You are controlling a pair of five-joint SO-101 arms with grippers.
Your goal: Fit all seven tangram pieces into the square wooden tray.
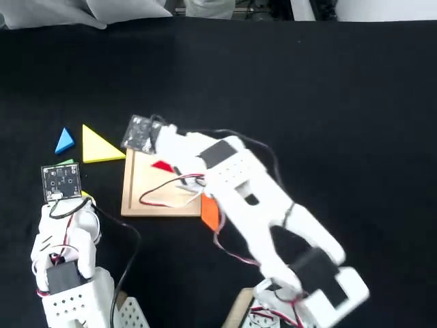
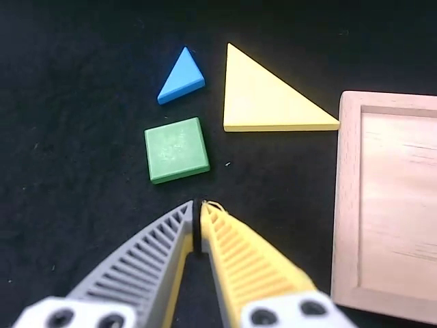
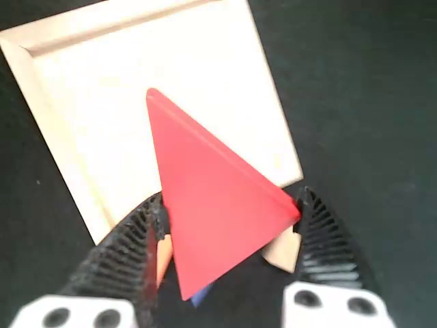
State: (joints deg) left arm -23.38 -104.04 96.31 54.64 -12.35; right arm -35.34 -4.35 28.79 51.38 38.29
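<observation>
Right gripper (image 3: pixel 232 202) pinches the red triangle (image 3: pixel 212 205) over the tray (image 3: pixel 60 137). Left gripper (image 2: pixel 200 208), fingers pressed together, near the green square (image 2: pixel 176 149).

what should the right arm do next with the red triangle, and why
Probably lower and level it into a corner of the wooden tray, then release: the right pincer grips the red triangle tilted, its tip over the tray floor, not lying flat yet.

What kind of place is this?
Probably a robot lab or workshop: a left arm and right arm at a black table, with a wooden tray and red triangle.
</observation>
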